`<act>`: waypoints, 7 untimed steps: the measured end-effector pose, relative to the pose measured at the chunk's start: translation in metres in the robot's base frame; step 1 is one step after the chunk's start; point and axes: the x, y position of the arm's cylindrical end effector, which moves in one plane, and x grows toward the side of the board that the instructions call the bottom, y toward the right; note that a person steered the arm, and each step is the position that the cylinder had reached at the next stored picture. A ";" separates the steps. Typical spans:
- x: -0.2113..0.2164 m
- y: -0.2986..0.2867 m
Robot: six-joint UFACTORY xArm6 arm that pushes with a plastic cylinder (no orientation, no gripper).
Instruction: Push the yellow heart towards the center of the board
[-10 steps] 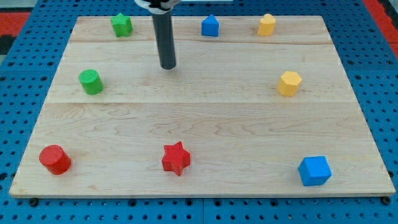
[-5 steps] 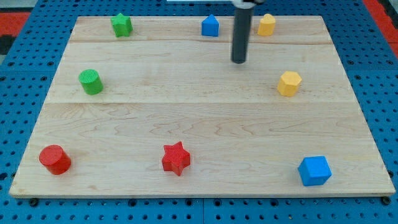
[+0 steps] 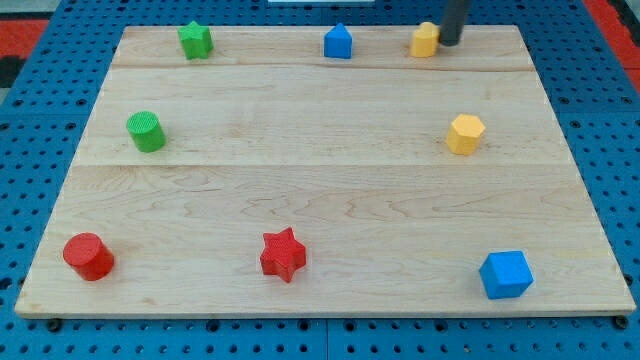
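**Tip against the yellow heart, top edge of the board**

You have my tip point(image 3: 450, 43) at the view's top right, touching the right side of the yellow heart point(image 3: 425, 40). The rod comes down from the top edge of the frame and covers the heart's upper right corner. There is no gripper on this arm, so nothing opens or closes; the rod only presses against the block's side.

The heart sits near the top edge of the board point(image 3: 320, 190), right of the middle and far from the board's center.

Other blocks, as you see them:
- blue house point(image 3: 338, 42): top edge, left of the heart, well apart from it.
- green star point(image 3: 195, 40): top edge, toward the view's left.
- green cylinder point(image 3: 146, 131): left side, below the green star.
- yellow hexagon point(image 3: 465, 133): right side, below the heart and a little to its right, not touching anything.
- red cylinder point(image 3: 88, 256): bottom left corner.
- red star point(image 3: 283, 254): near the bottom edge, slightly left of the middle.
- blue cube point(image 3: 505, 274): bottom right, close to the board's edge.

The board lies on a blue pegboard point(image 3: 40, 150), with red showing at the view's top corners.
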 end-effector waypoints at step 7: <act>-0.034 0.033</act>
